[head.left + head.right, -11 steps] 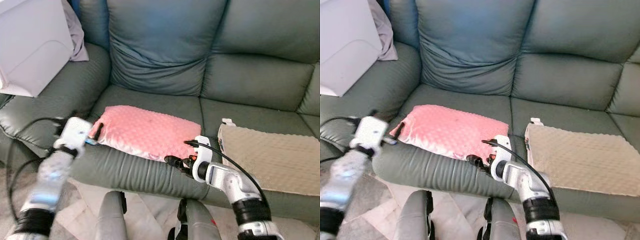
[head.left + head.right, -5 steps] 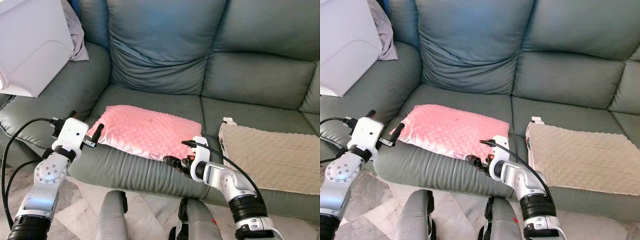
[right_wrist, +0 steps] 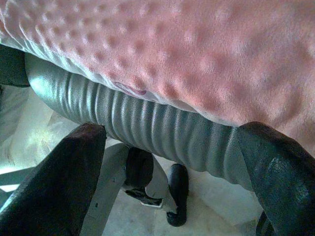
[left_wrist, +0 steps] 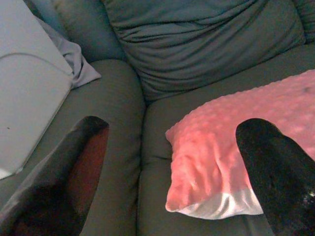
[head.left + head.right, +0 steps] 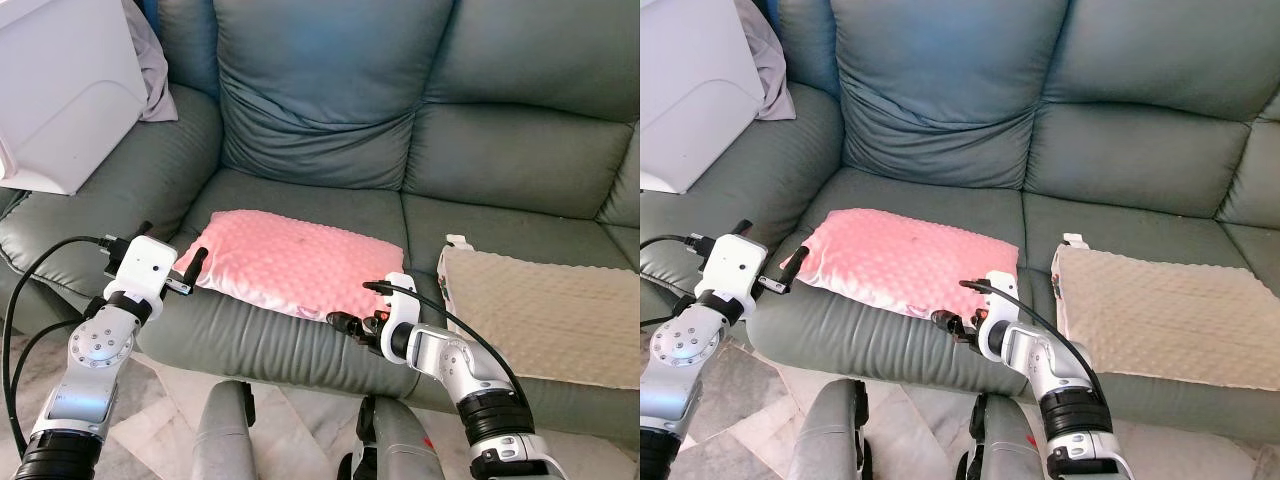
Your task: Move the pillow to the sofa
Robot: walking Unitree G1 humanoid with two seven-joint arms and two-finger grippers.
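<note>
The pink dimpled fleece pillow lies flat on the seat of the grey-green leather sofa, its near white edge sitting right at the ribbed front lip of the cushion. That is my worry: with so much of it close to the lip, a brush from either of my arms as I draw away could, I judge, drag a corner over the edge and let the pillow slide to the floor. My left claw stands spread wide just beside the pillow's left corner, gripping nothing; one finger shows in front of the pink cover, contact unclear. My right claw is also released, fingers apart, at the sofa's front edge below the pillow's right corner, holding nothing. A beige dimpled cushion lies well clear on the next seat.
</note>
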